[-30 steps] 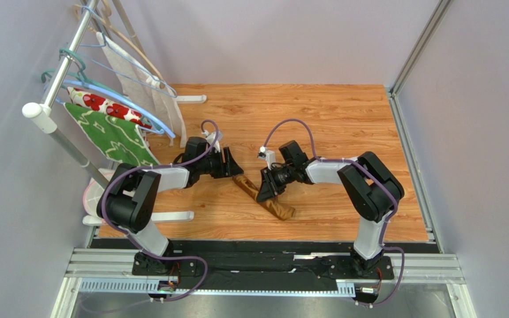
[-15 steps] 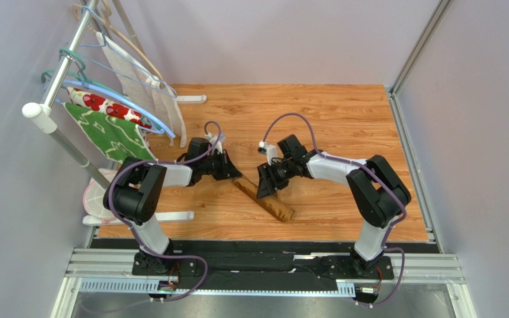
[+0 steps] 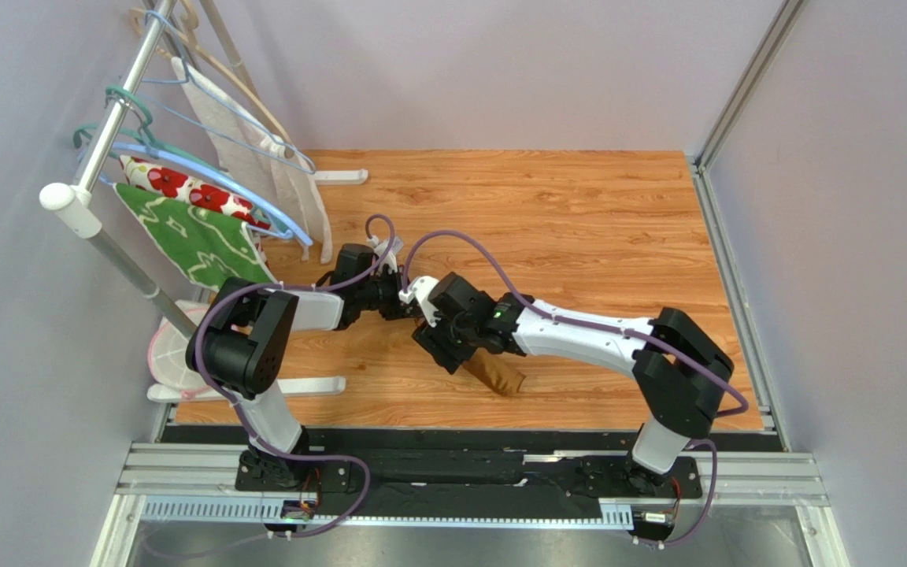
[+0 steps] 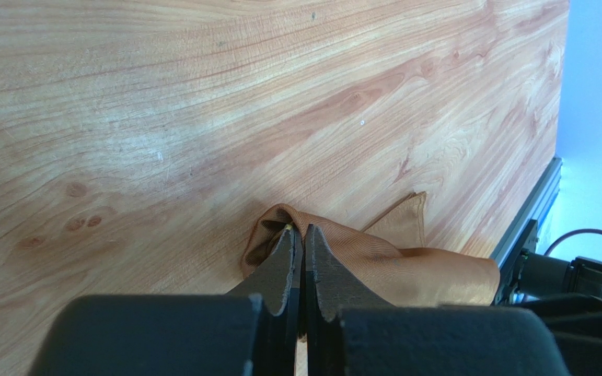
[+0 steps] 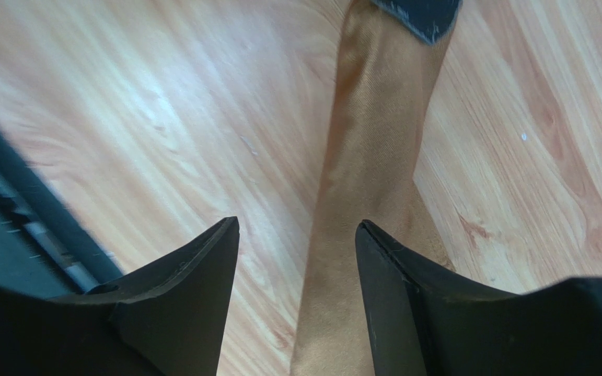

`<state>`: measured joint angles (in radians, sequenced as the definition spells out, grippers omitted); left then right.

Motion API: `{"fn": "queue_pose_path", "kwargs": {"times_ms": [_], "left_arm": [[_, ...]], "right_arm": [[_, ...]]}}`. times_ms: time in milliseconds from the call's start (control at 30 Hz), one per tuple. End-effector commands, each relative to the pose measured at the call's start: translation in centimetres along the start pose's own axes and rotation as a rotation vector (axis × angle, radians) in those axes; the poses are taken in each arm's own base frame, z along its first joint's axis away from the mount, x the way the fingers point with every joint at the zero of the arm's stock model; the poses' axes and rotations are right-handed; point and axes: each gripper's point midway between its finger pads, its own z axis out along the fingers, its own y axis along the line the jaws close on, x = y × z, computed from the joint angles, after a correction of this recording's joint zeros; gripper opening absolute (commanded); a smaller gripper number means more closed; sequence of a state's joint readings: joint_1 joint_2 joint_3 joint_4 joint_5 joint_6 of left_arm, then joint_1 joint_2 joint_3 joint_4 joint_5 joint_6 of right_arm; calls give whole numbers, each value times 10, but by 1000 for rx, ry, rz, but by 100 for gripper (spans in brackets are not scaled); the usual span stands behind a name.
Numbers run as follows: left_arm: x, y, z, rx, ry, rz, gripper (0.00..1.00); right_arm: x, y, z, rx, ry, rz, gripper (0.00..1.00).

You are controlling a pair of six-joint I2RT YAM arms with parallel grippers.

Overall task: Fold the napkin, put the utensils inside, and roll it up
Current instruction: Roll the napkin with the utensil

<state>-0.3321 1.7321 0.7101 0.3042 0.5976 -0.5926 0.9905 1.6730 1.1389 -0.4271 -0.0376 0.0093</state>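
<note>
Nothing readable for you here: no text, label, brand, number or sign shows legibly in any of the three views.
</note>
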Motion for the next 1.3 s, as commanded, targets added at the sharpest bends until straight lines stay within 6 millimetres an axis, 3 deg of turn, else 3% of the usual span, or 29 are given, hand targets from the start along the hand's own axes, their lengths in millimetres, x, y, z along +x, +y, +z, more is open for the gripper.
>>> {"fn": "queue_pose_path", "kwargs": {"times_ms": [0,500,667,733,767,867,1000,1067,1267], "left_arm": [[-10,-4,1,18,-13,25,0],[-10,-5,2,22,-11,28,0],[-12,-12,0,53,-13,37,0],[-14,-15,-1,60,-23,49,16],[-16,-14,-2,49,-33,57,39],[-24,-11,-12,13,-78,70,66],[-32,-5,-27,-33,-148,81,71],[-38,-7,-33,-42,-183,96,72],[-32,-9,-26,-2,-144,82,71]], "right_arm": [[17,-30,12,193,80,-77,59],[68,-37,35,234,208,-118,52],[86,-33,44,201,239,-99,43],[89,-30,45,160,245,-69,32],[92,-28,45,137,246,-56,29],[89,-20,41,32,226,4,18],[87,-3,31,-165,191,101,12],[83,-5,30,-223,166,142,12],[71,-5,28,-424,91,309,11]]}}
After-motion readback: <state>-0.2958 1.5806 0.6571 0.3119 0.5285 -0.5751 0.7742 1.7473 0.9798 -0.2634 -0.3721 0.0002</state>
